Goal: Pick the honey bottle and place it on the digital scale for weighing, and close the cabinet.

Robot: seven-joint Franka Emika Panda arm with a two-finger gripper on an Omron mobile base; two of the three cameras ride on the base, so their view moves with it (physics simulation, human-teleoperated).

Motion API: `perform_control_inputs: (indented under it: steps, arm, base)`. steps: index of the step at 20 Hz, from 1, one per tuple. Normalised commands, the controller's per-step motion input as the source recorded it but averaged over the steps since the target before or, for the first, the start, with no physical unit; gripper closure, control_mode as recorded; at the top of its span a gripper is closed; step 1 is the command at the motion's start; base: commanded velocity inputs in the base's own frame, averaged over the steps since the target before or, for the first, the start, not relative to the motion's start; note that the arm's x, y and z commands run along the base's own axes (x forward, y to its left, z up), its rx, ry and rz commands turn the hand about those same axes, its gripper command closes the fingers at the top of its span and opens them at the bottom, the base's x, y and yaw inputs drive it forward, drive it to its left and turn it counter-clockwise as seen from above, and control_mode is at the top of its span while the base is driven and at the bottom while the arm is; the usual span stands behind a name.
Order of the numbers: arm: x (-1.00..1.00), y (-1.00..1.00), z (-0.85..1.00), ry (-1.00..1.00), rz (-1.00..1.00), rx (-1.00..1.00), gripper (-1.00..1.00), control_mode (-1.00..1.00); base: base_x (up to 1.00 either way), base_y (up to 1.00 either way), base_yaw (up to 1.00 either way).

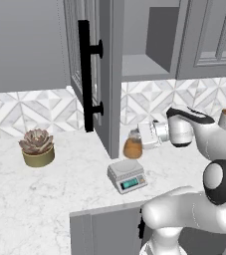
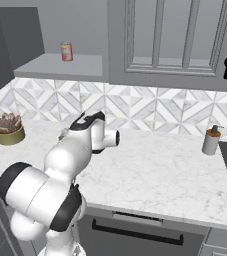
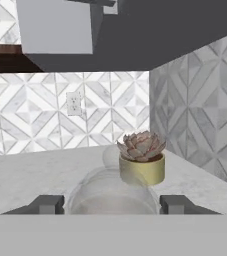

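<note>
The amber honey bottle (image 1: 132, 147) is between the fingers of my gripper (image 1: 136, 141), which reaches in from the right and is shut on it. The bottle hangs just behind and above the light-grey digital scale (image 1: 127, 176), whose teal display faces front. In the hand view the bottle's pale, blurred top (image 3: 110, 192) fills the gap between the two fingertips of the gripper (image 3: 112, 204), touching both. The glass-paned cabinet door (image 1: 104, 74) stands open, edge-on toward me, with its long black bar handle (image 1: 86, 74). My own arm hides the bottle and scale in the right base view.
A potted succulent (image 1: 37, 147) sits on the marble counter (image 1: 45, 199) at the left. A slim tan bottle with a dark top (image 2: 211, 140) stands at the right, near the dark sink edge. A small can (image 2: 66, 51) rests on the open cabinet's shelf.
</note>
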Motion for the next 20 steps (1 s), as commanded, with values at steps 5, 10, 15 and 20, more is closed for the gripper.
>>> perform_control_inputs:
  steps: [5, 10, 15, 20]
  arm:
    - [0.17, 0.26, -0.25, 0.02, 0.02, -0.01, 1.0, -1.0]
    - [0.01, 0.14, -0.32, 0.0, 0.03, -0.02, 1.0, -1.0]
    - [0.23, 0.22, -0.31, 0.0, 0.0, -0.02, 1.0, -1.0]
    - [-0.1, 0.06, -0.18, 0.0, 0.01, 0.0, 1.0, -1.0]
  base:
    - [0.0, 0.0, 0.0]
    - [0.0, 0.0, 0.0]
    - [0.0, 0.0, 0.0]
    - [0.0, 0.0, 0.0]
